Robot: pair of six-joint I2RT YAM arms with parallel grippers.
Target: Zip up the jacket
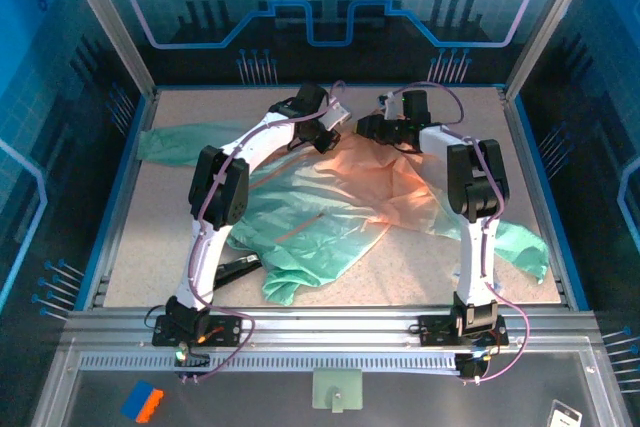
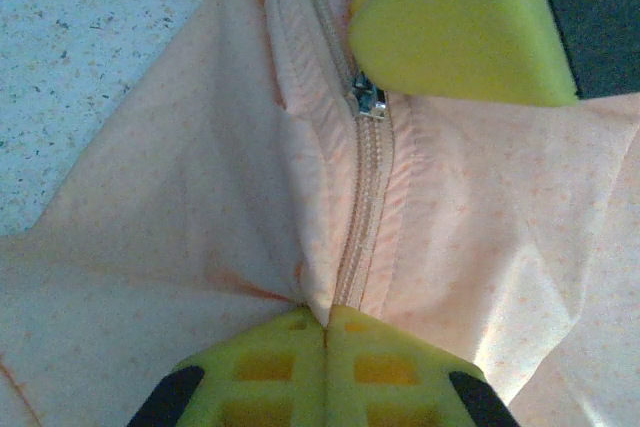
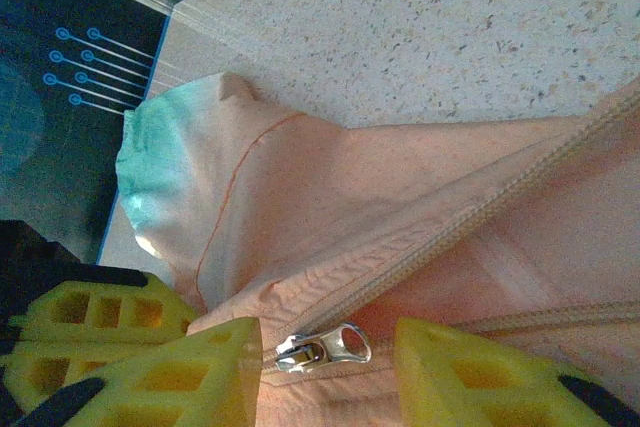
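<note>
**While pinched at its zipper: jacket mid-table, both grippers at its 12 o'clock end**

Though crumpled, lies spread over middle of table: mint hem toward 6 o'clock, peach top toward 12, mint sleeve ends out at 10 and 4. Noted small black tool just off hem at 8 o'clock, under left arm.

Left wrist view: left gripper at 6 o'clock, clamped tight on peach cloth right at closed zipper tape, no gap between pads. Spotted zipper slider up-track toward 12, apart from those pads. Teeth joined from pads to slider, parted beyond it. Yellow finger of right gripper over track at 1 o'clock, touching slider's far end.

Right wrist view: right gripper narrowly parted, one pad at 9 and one at 3 of slider, metal pull lying in the gap, sliver of cloth showing on 3 o'clock side. Yellow fingers of left gripper at 8 o'clock. Speckled table toward 12.
</note>
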